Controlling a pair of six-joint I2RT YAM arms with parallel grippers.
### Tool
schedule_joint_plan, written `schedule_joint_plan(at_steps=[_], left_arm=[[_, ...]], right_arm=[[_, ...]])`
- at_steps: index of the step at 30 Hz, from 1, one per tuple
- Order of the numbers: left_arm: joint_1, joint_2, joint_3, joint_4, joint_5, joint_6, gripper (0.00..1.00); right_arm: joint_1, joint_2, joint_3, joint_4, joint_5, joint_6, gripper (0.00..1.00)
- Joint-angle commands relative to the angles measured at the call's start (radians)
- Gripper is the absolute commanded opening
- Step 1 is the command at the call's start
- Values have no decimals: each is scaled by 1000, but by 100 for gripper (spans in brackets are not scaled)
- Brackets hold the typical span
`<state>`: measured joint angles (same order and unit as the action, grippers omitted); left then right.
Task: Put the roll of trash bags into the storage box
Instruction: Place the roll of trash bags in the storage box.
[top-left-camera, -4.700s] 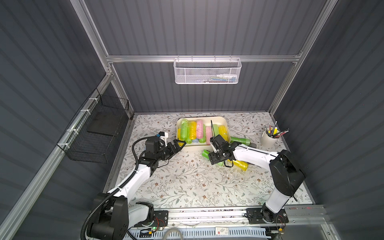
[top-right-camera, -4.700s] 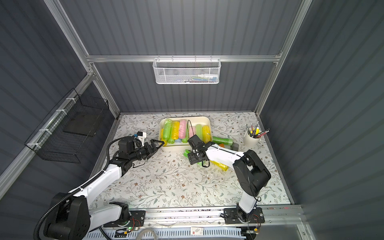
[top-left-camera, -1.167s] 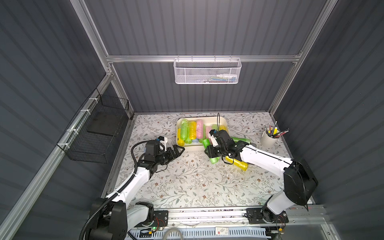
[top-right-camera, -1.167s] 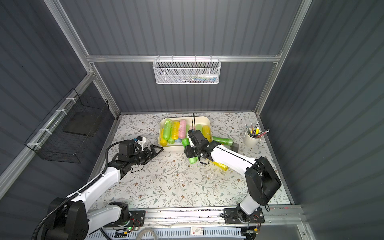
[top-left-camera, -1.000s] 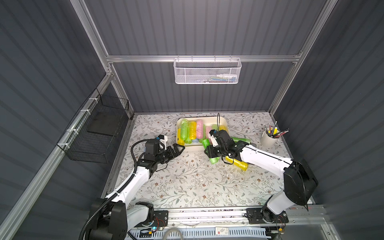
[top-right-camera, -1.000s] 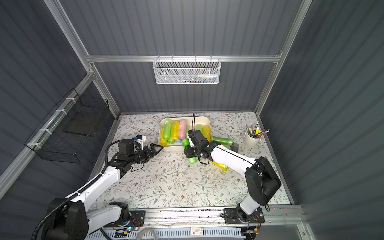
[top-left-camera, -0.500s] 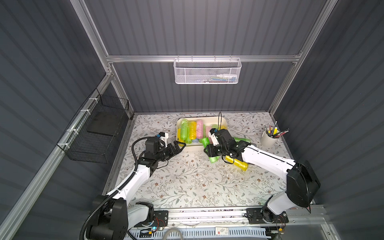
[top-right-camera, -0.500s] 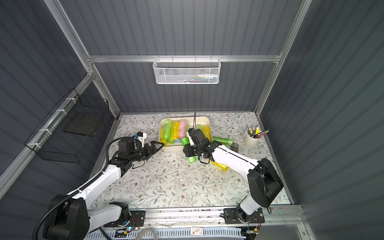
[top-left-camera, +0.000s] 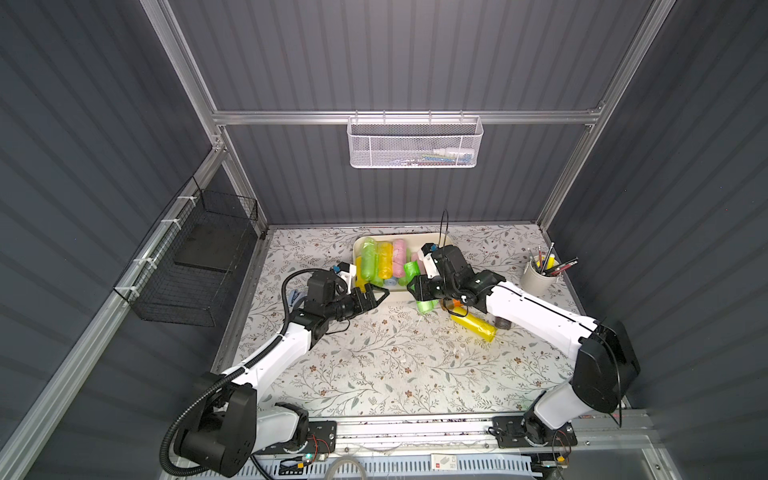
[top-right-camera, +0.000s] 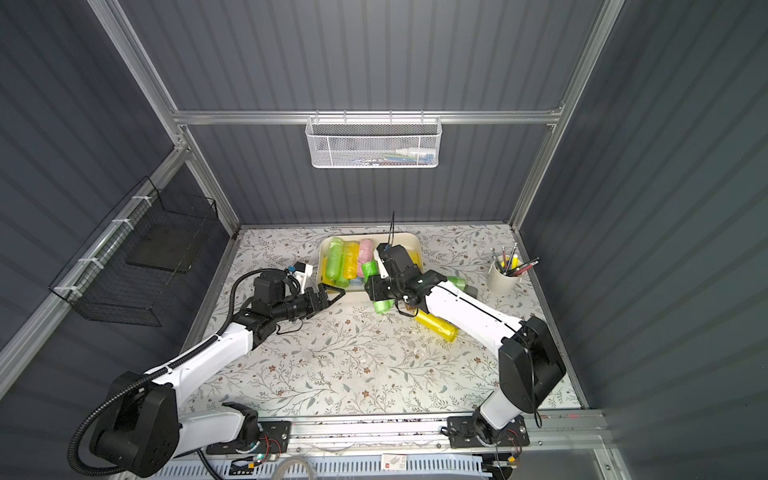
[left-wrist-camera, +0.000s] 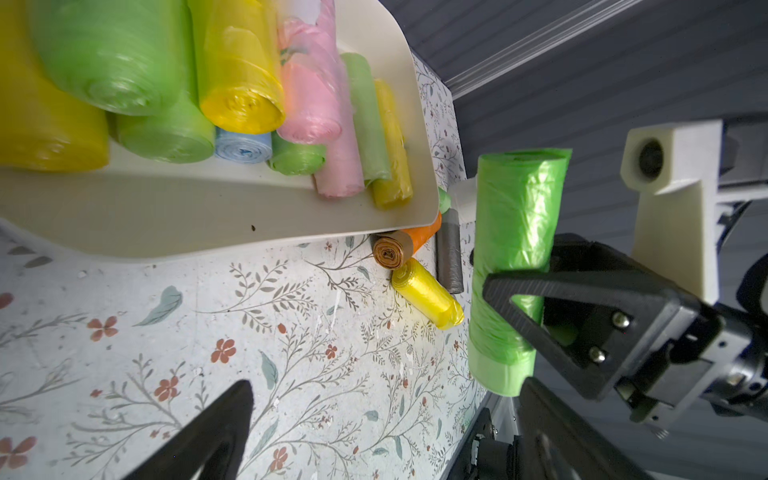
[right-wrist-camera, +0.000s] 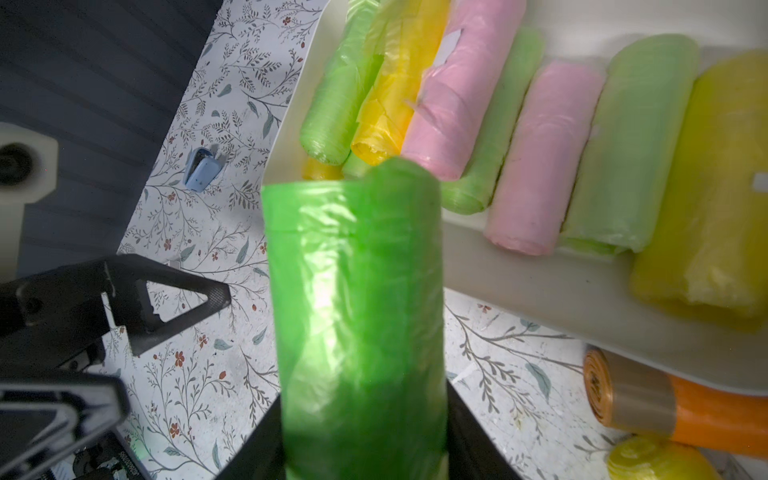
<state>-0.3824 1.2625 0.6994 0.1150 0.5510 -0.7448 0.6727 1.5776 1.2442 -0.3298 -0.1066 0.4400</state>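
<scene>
Right wrist view shows the green roll (right-wrist-camera: 357, 299) clamped in the right gripper (top-left-camera: 420, 289), raised off the table (top-left-camera: 374, 365). Its free end is just at the near wall of the storage box (right-wrist-camera: 540, 291). We judge the roll not yet inside. The left gripper (top-left-camera: 376, 296) stands spread wide and empty, just outside the same wall.

We note these hazards:
- The grip sits near the middle of the roll, but the roll may still pivot or slide out.
- The free end may strike the near wall and shove the box.
- The box is crowded with stored rolls (left-wrist-camera: 232, 75), some stacked. A roll released onto them may tumble back over the low wall.
- The orange roll (right-wrist-camera: 648, 407), lying outside against that wall, may be knocked.
</scene>
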Motion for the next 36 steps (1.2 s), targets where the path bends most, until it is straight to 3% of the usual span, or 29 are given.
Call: schedule_joint_plan(at_steps=[1,10,36], left_arm=[[-14,12,29,30,6,-5,100],[-24,53,34,89,23,-31,100],[-42,141,84,196,23,-82,100]], right_arm=[[-21,8,45,-15,-10,5,48],[-75,116,160,-84,-18,-21,48],[-163,318,348,-64,-77,72,46]])
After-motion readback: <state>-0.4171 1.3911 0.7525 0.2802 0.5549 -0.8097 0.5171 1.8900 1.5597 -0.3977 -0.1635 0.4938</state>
